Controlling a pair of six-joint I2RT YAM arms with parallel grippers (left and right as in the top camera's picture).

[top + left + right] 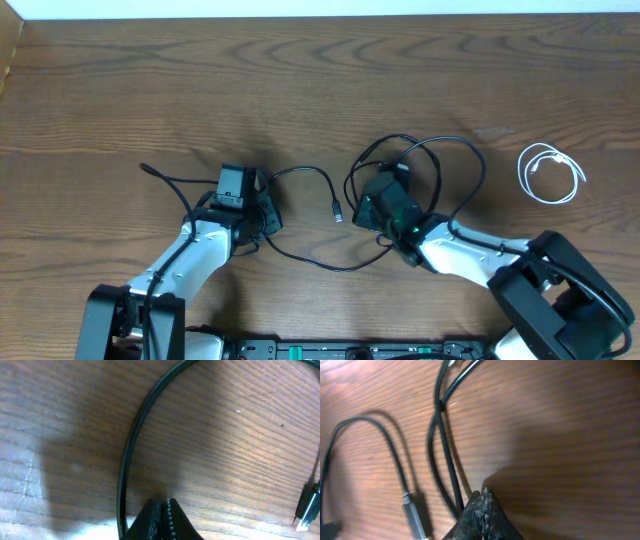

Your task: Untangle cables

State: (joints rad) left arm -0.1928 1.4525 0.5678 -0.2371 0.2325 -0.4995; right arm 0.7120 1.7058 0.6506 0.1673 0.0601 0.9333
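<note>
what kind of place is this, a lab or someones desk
Probably a robot lab or test bench: a left arm and a right arm work at a wooden table, with loose black cables and a coiled white cable laid out. The surroundings are out of view.

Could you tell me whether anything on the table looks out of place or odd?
The two black cables cross and loop over each other in a tangle in the middle. The white cable lies neatly coiled, apart on the right. Nothing looks damaged or spilled.
</note>
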